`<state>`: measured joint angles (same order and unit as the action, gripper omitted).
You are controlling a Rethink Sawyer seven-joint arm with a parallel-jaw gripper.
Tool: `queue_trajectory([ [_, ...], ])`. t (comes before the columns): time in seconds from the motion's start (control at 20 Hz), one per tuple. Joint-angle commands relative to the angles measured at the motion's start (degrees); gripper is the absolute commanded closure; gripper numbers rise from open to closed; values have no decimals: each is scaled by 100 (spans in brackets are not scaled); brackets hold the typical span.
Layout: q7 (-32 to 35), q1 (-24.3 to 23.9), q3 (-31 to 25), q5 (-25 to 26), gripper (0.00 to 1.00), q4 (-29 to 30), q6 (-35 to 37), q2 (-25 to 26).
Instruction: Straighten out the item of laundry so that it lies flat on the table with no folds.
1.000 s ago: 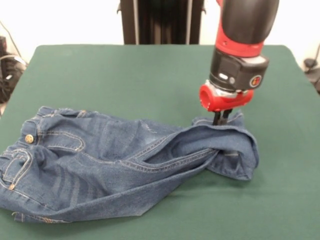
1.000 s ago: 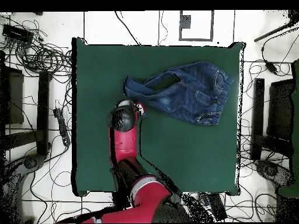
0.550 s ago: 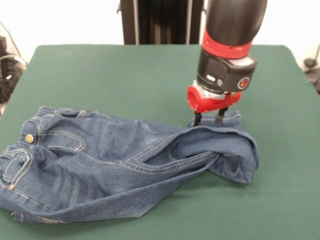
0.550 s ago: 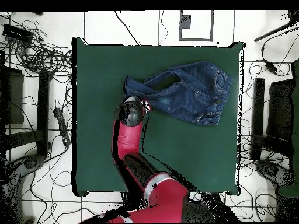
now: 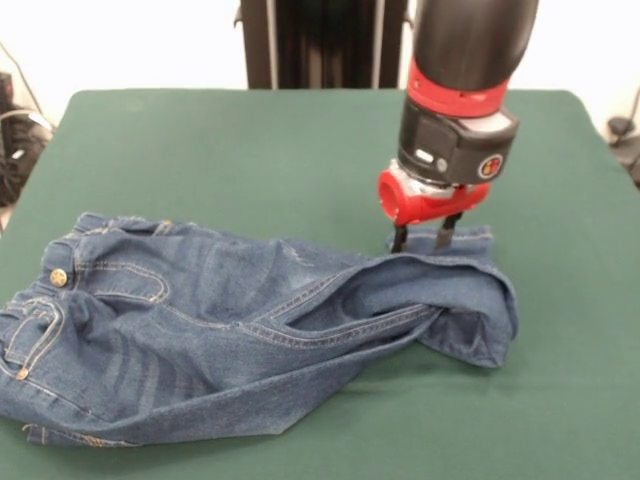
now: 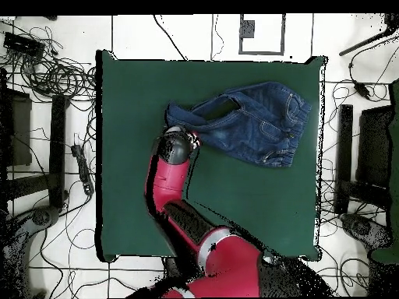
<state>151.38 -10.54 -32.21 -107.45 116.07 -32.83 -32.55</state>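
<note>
Two views give us the green table [image 5: 250,140]; from above we see its whole outline, with the jeans [image 5: 230,320] in the half far from the robot's base. The front view shows the brass button [image 5: 58,277] and the hand [image 5: 424,241], fingers apart, at the folded-back leg's cuff.

Gripper [image 5: 421,242] over jeans [image 5: 220,320] on table [image 5: 250,150]
</note>
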Motion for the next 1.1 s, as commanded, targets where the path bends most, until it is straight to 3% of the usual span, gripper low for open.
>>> queue_trajectory([
  [0.05, -1691, -187, -1507, -1291, 0, 442, -801, -577],
  [0.35, -2088, -505, -2021, -1743, 0, 623, -1100, -847],
  [0.75, -2365, -789, -2342, -1576, 0, 748, -1050, -1131],
  [1.1, -3398, -1059, -2714, -1539, 0, 577, -1448, -905],
])
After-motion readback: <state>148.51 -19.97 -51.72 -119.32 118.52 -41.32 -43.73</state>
